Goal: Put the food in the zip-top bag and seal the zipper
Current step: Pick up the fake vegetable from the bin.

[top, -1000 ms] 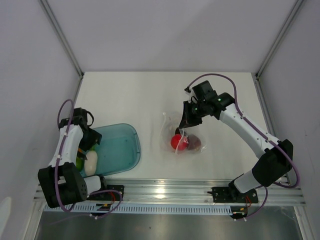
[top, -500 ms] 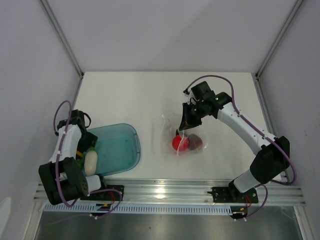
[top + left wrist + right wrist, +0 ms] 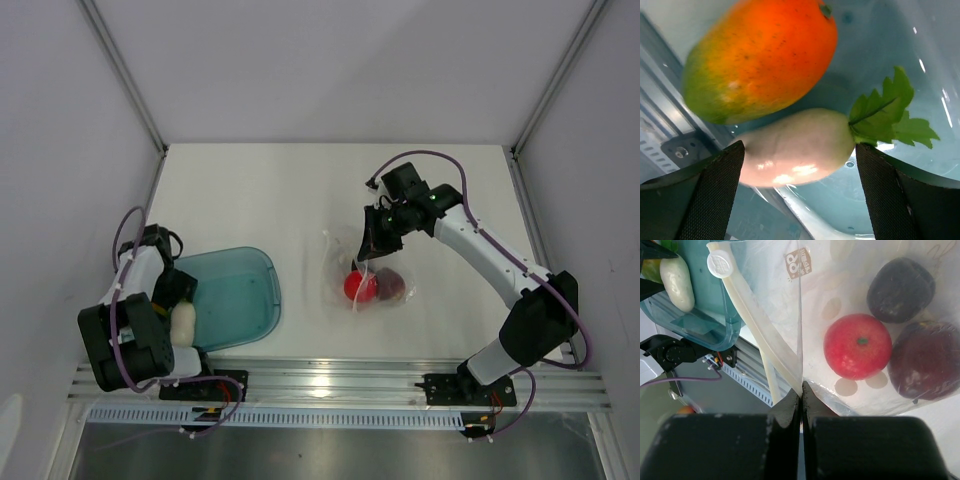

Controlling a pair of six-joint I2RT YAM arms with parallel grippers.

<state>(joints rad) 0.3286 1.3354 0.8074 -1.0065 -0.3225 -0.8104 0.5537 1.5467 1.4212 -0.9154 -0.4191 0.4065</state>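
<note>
Over the last second my left arm has lowered a little, and my left gripper (image 3: pixel 172 300) now sits over the left end of the teal tray (image 3: pixel 240 290). My right arm has barely shifted and the bag (image 3: pixel 340 262) lies where it did.

Nearest me, at the lower left, the tray holds a white radish (image 3: pixel 795 155) with green leaves (image 3: pixel 890 115) and, beside it, an orange-and-green mango (image 3: pixel 760 55). My left gripper (image 3: pixel 799 155) is released, one finger on each side of the radish. I cannot tell whether either finger touches it.

Further in, right of centre on the white table (image 3: pixel 300 190), the clear bag rests with its mouth held up. Inside it are a red apple (image 3: pixel 857 346), a dark plum (image 3: pixel 901 289) above it in my right wrist view, and a maroon fruit (image 3: pixel 925 367) to the right, touching the apple.

My right gripper (image 3: pixel 801 392) is clenched, pinching the bag's mouth edge where the pale zipper strip (image 3: pixel 755 320) runs down to my fingertips. In the overhead view it stands at the bag's upper right.
</note>
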